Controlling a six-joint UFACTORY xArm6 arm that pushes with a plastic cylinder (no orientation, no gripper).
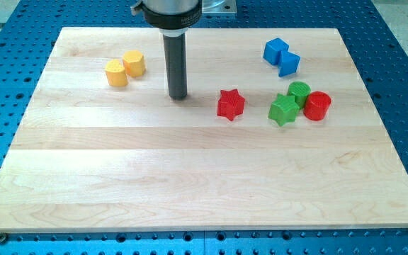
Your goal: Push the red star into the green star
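The red star (230, 104) lies on the wooden board, right of the middle. The green star (283, 110) lies a short way to its right, with a gap between them. My tip (178, 96) stands on the board to the left of the red star, a little higher in the view, not touching it. The rod rises straight up to the arm at the view's top.
A green cylinder (299, 92) touches the green star's upper right, and a red cylinder (317, 105) sits just right of them. Two blue blocks (282, 57) lie at the upper right. Two yellow blocks (125, 68) lie at the upper left.
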